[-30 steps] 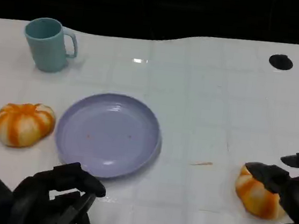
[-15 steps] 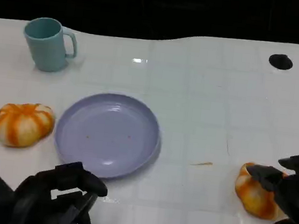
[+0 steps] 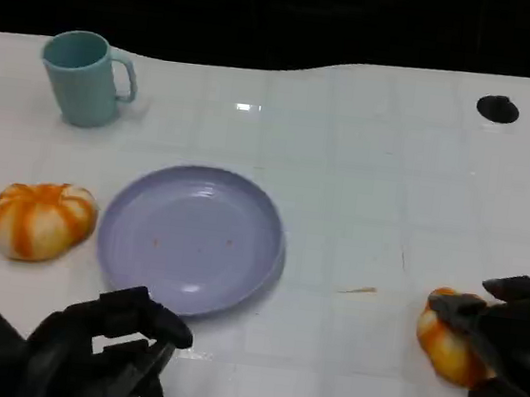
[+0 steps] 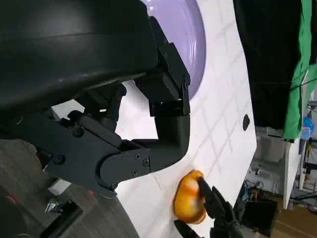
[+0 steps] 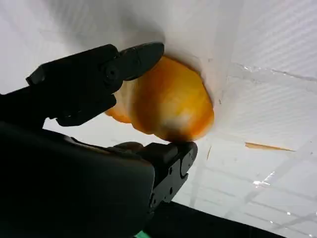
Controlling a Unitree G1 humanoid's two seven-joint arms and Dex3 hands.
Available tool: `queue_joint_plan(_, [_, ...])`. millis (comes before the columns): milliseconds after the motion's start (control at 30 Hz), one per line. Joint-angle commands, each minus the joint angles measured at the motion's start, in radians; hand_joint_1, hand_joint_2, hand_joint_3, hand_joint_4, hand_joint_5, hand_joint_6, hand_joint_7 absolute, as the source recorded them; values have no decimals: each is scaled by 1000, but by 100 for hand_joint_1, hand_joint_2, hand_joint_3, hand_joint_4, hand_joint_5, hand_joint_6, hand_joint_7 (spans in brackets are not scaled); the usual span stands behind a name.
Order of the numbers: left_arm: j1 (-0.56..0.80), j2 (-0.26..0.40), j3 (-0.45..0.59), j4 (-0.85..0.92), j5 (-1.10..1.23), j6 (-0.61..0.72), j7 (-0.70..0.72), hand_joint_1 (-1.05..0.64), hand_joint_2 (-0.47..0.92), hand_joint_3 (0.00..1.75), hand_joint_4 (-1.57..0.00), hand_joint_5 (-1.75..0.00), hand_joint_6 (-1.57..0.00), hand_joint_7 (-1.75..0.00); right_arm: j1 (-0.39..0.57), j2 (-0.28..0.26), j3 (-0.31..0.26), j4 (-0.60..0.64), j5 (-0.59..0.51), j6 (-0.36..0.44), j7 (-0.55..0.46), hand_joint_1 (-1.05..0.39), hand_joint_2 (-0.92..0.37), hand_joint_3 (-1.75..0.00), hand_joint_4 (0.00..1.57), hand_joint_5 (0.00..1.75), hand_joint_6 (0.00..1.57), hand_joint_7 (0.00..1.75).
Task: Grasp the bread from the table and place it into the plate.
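An orange-and-white bread roll (image 3: 445,345) lies on the white table at the lower right, well to the right of the purple plate (image 3: 193,238). My right hand (image 3: 513,332) reaches around it from the right. In the right wrist view a finger (image 5: 99,74) lies over the roll (image 5: 168,106) and the thumb is at its other side. A second roll (image 3: 40,219) sits just left of the plate. My left hand (image 3: 105,343) rests near the front edge below the plate, fingers curled in and holding nothing. The left wrist view shows it (image 4: 124,139), the plate (image 4: 190,39) and the far roll (image 4: 190,203).
A teal mug (image 3: 85,77) stands at the back left. A round black hole (image 3: 497,109) is in the table at the back right. A thin tan sliver (image 3: 358,290) lies between the plate and the right roll. The plate holds nothing.
My right hand has drawn in lower over the right roll and its fingers are still open around it. The roll has barely shifted. The left hand has not moved.
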Motion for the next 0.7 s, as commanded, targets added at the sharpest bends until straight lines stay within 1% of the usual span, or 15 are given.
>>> queue_joint_plan(33, [2, 12, 4, -10, 0, -1, -1, -44, 73, 70, -82, -158, -84, -112, -40, 23, -12, 76, 92, 23, 10, -41, -84, -1, 14, 24, 29, 0])
queue_joint_plan(67, [2, 12, 4, -11, 1, 0, 0, -44, 73, 70, -83, -158, -84, -112, -46, 24, -12, 89, 108, 24, 9, -42, -84, -1, 15, 23, 29, 0])
queue_joint_plan(167, [4, 10, 6, -17, -2, 10, 5, -44, 73, 69, -83, -157, -84, -111, -72, 38, -30, 136, 207, 41, 53, -41, -87, -2, 17, 22, 28, 0])
queue_joint_plan(267, [4, 11, 6, -18, -2, 9, 3, -44, 74, 68, -83, -156, -84, -110, -93, 39, -42, 179, 276, 37, 53, -40, -91, -2, 27, 21, 34, 2])
queue_joint_plan(333, [5, 12, 6, -20, -2, 10, 2, -44, 75, 68, -83, -156, -84, -110, -104, 36, -43, 204, 296, 24, 28, -41, -92, -3, 34, 18, 39, 3])
queue_joint_plan(433, [7, 12, 6, -24, -4, 14, 1, -43, 75, 67, -83, -157, -84, -110, -117, 41, -51, 234, 321, -1, -29, -37, -92, -3, 48, 19, 51, 6])
queue_joint_plan(533, [8, 10, 6, -26, -6, 11, 0, -43, 76, 65, -83, -157, -84, -110, -134, 46, -48, 285, 315, -41, -137, -32, -90, 0, 75, 22, 71, 8])
queue_joint_plan(567, [9, 10, 6, -27, -7, 12, 1, -43, 77, 65, -82, -157, -84, -110, -140, 48, -45, 302, 310, -54, -176, -29, -89, 0, 87, 26, 80, 11])
queue_joint_plan(600, [10, 9, 6, -28, -7, 11, 1, -43, 77, 64, -82, -157, -84, -110, -146, 55, -49, 322, 314, -68, -216, -26, -88, 0, 92, 34, 86, 9])
queue_joint_plan(633, [10, 9, 6, -28, -6, 11, 1, -43, 77, 64, -82, -157, -84, -110, -151, 59, -50, 338, 319, -78, -243, -22, -88, 0, 91, 56, 94, 8])
queue_joint_plan(667, [10, 8, 6, -28, -5, 11, 2, -43, 77, 63, -82, -157, -84, -110, -157, 66, -55, 357, 329, -91, -272, -20, -88, 0, 86, 75, 98, 6])
queue_joint_plan(700, [10, 8, 5, -29, -5, 11, 3, -44, 78, 63, -82, -157, -84, -109, -163, 71, -58, 373, 336, -103, -297, -15, -88, 0, 79, 109, 105, 5])
